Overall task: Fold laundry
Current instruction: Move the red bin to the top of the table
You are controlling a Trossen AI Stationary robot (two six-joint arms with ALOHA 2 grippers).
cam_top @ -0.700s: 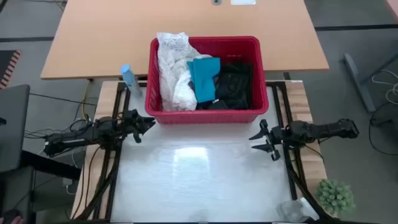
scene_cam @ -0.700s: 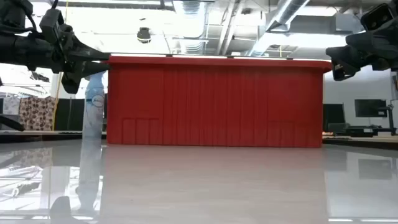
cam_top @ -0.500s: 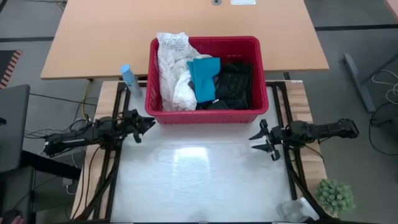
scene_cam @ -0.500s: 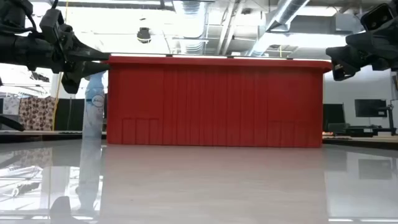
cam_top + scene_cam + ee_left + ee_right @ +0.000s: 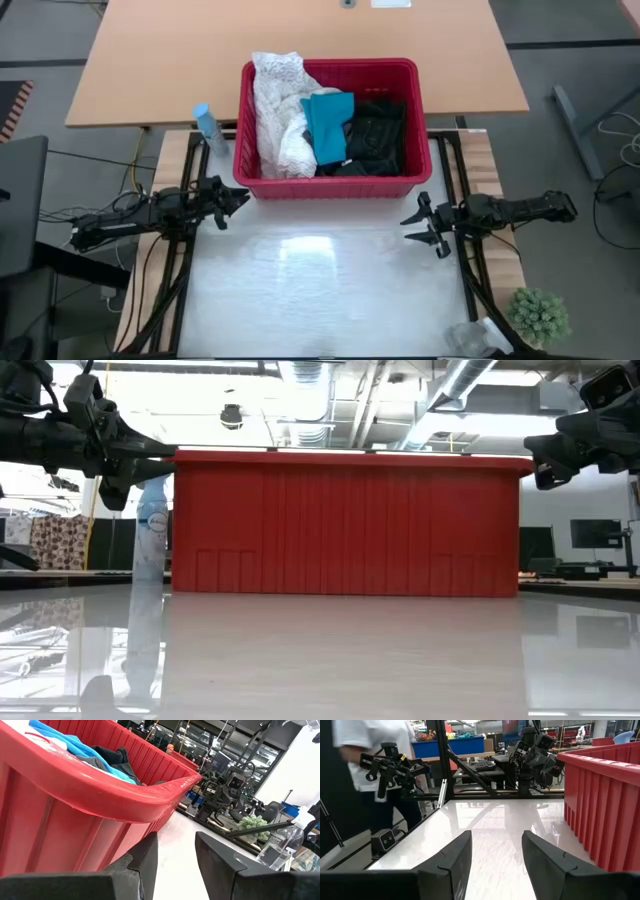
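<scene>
The laundry lies heaped in a red slotted basket (image 5: 330,185) at the table's far middle: a white lacy garment (image 5: 278,115) draped over the basket's left rim, a small teal piece (image 5: 327,125) beside it, black garments (image 5: 378,135) on the right. In the left wrist view the teal piece (image 5: 75,742) shows over the basket's rim (image 5: 125,790). My left gripper (image 5: 238,197) hovers open by the basket's near left corner, pointing right. My right gripper (image 5: 412,226) hovers open off the basket's near right corner, pointing left. Nothing is between either pair of fingers.
A pale blue spray bottle (image 5: 208,125) stands left of the basket. A small green plant (image 5: 538,313) and a clear spray bottle sit at the near right corner. The glossy white table top (image 5: 320,290) stretches in front of the basket. A person (image 5: 375,750) stands beyond the left edge.
</scene>
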